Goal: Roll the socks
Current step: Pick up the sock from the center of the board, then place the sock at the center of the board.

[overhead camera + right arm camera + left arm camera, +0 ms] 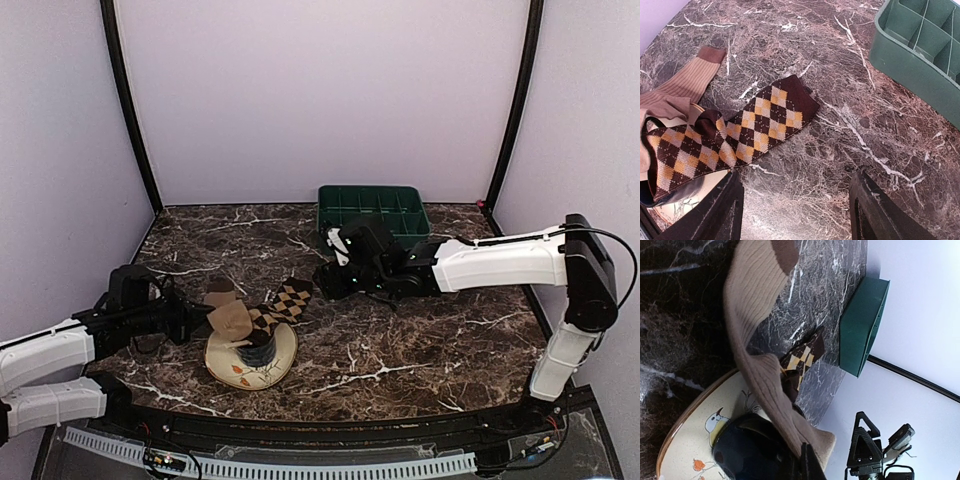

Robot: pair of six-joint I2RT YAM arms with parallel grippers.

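A plain tan sock (231,318) is draped over a dark blue cup (259,351) that stands on a round cream dish (240,372). My left gripper (204,322) is shut on the tan sock's edge; in the left wrist view the sock (752,315) runs from the shut gripper (811,466) up to the table. A diamond-check sock (282,303) lies from the cup out to the right on the marble (747,131). My right gripper (795,210) is open and empty, hovering over bare marble just right of the check sock's end (322,281).
A green divided tray (372,208) stands at the back, behind the right gripper, and also shows in the right wrist view (912,47). The dish with orange marks (687,445) sits near the table's front edge. Purple walls enclose the table.
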